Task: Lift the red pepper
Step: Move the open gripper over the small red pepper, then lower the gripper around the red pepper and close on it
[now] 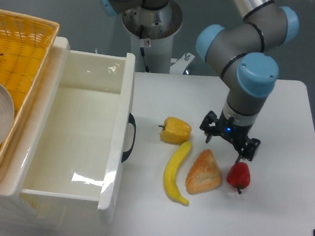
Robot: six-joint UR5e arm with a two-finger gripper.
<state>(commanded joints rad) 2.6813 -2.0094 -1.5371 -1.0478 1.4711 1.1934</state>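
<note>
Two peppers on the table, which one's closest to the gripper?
The red pepper, right of the pastry, just below the gripper. The yellow pepper sits farther left.

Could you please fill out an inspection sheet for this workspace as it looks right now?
Surface: white table, mostly bare on the right side.
Job's things: red pepper lying on the table, right of the pastry, not held.
Clutter: yellow pepper, banana and pastry grouped at the centre; open white bin at the left looks empty.
Grippers: gripper open, fingers pointing down, just above and left of the red pepper.
Cables: black cable at the arm's base.
Surroundings: yellow basket holding a plate at far left; my arm's base behind the table.
</note>
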